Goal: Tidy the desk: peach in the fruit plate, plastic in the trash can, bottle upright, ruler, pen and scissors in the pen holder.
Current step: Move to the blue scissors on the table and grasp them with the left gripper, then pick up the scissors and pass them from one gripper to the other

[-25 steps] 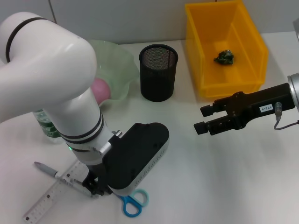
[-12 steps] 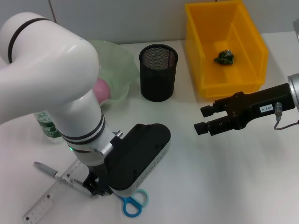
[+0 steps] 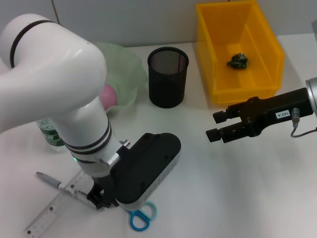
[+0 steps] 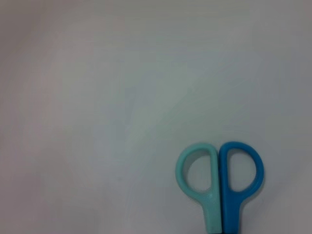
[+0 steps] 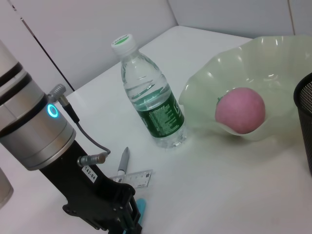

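Observation:
The scissors [image 3: 134, 216] [image 4: 217, 204] lie at the table's front edge, their blue and teal handles sticking out from under my left gripper [image 3: 100, 199] [image 5: 127, 214], which is low over the blades. Beside it lie the clear ruler [image 3: 47, 215] [image 5: 136, 178] and the grey pen [image 3: 49, 179] [image 5: 123, 161]. The bottle [image 3: 48, 133] [image 5: 151, 105] stands upright. The pink peach [image 3: 109, 94] [image 5: 240, 110] sits in the green fruit plate [image 3: 126, 64] [image 5: 273, 63]. Crumpled plastic [image 3: 238, 61] lies in the yellow trash can [image 3: 218, 59]. My right gripper [image 3: 214, 126] hovers open and empty at mid-right.
The black mesh pen holder [image 3: 168, 84] [image 5: 304, 112] stands between the plate and the yellow bin. My left arm's bulky white links cover much of the table's left side.
My left wrist has hardly moved and the scissor handles are where they were. The right arm has not moved.

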`<move>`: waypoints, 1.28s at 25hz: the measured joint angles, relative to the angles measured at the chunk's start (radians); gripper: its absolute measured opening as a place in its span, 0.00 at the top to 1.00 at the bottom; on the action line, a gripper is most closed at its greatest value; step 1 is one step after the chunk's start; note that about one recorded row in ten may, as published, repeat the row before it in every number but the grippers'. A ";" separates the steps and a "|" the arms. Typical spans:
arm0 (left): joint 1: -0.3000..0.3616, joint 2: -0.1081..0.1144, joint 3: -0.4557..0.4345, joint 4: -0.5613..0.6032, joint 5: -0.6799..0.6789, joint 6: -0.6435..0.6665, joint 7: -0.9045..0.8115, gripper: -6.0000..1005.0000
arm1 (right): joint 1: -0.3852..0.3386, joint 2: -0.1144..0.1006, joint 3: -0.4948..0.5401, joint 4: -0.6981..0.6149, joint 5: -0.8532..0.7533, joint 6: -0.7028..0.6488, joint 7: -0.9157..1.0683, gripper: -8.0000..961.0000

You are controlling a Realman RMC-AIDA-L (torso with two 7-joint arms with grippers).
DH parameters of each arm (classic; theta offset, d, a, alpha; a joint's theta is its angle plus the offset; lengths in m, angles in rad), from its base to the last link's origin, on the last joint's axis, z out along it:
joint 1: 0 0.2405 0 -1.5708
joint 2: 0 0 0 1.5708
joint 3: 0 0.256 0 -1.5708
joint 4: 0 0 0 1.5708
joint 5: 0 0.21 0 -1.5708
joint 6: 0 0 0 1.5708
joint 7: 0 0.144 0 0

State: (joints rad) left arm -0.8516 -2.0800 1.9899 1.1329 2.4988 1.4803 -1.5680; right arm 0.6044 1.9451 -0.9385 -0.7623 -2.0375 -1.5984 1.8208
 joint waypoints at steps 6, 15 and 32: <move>-0.003 0.000 0.005 -0.005 0.000 -0.003 0.000 0.74 | 0.000 0.000 0.000 0.000 0.000 0.000 0.000 0.20; -0.003 0.000 0.006 -0.006 0.000 -0.005 0.004 0.75 | 0.000 0.000 0.001 0.000 0.000 0.000 0.000 0.20; -0.006 0.000 0.019 -0.010 -0.001 -0.012 0.001 0.76 | 0.000 -0.002 0.001 0.000 0.000 0.001 0.000 0.20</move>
State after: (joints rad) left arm -0.8572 -2.0800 2.0089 1.1228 2.4973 1.4678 -1.5666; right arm 0.6044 1.9435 -0.9372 -0.7624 -2.0370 -1.5975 1.8208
